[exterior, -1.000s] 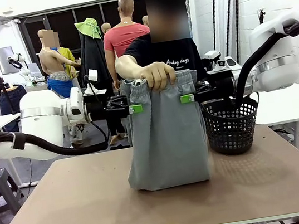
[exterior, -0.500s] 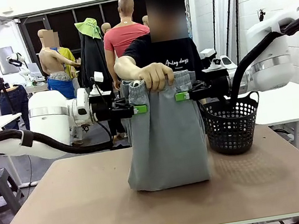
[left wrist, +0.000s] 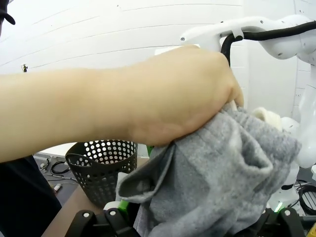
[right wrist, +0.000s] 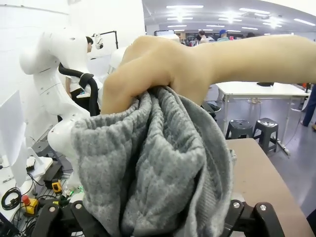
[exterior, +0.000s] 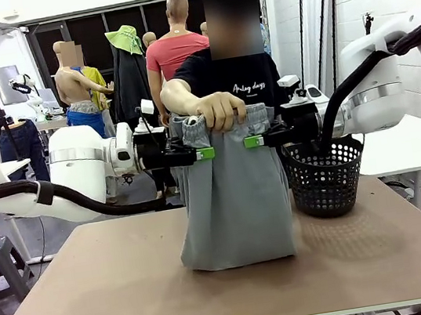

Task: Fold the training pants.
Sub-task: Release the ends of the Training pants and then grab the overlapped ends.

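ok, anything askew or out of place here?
Nothing spilled or damaged. The training pants hang bunched from the person's hand, lower end slumped on the table; left gripper and right gripper open at either side.

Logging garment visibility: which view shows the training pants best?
Front view: the training pants hang whole from the person's hand, bottom on the table. Wrist views catch the bunched waistband close up, under that hand.

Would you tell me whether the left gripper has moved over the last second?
Yes: the left gripper has shifted right, nearer the black mesh basket, in against the training pants.
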`<action>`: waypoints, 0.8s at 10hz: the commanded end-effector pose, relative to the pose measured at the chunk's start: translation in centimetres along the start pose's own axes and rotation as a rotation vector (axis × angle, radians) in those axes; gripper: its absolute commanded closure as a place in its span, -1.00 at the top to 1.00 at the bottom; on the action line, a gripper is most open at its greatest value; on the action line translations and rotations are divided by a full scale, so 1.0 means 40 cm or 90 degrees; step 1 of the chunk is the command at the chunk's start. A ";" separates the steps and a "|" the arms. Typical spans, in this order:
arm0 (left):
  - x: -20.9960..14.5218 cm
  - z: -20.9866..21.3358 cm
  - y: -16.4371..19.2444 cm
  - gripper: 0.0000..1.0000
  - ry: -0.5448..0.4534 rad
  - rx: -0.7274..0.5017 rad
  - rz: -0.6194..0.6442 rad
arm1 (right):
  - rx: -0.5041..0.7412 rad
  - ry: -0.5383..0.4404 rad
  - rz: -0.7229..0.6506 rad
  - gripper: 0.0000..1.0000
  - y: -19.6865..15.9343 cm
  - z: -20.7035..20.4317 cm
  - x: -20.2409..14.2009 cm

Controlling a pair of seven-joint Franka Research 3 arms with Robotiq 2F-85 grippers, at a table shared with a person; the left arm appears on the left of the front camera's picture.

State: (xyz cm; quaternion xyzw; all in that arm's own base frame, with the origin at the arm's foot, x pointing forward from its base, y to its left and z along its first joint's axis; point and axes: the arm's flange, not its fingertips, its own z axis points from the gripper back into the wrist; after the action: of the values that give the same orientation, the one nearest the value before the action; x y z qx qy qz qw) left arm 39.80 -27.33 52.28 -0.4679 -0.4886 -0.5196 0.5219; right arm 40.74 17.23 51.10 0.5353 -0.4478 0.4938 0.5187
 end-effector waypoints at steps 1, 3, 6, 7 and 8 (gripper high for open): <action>0.006 -0.034 0.003 1.00 -0.021 0.013 0.014 | -0.010 -0.005 0.010 1.00 -0.016 -0.032 0.000; -0.002 -0.044 0.014 1.00 -0.018 0.043 0.027 | -0.034 0.001 0.044 1.00 -0.028 -0.031 -0.002; 0.000 -0.049 -0.005 1.00 0.006 0.013 0.024 | -0.058 0.006 0.046 1.00 -0.039 -0.019 0.001; 0.004 -0.042 -0.028 1.00 0.016 -0.008 0.024 | -0.064 0.003 0.052 1.00 -0.044 -0.021 0.005; 0.008 -0.033 -0.049 1.00 0.018 -0.012 0.019 | -0.067 0.004 0.054 1.00 -0.048 -0.025 0.007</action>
State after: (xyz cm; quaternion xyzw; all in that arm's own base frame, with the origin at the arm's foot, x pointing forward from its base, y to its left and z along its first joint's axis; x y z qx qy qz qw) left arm 39.01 -29.17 51.93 -0.4679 -0.4844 -0.5144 0.5309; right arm 42.00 17.18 51.14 0.4887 -0.4754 0.5014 0.5327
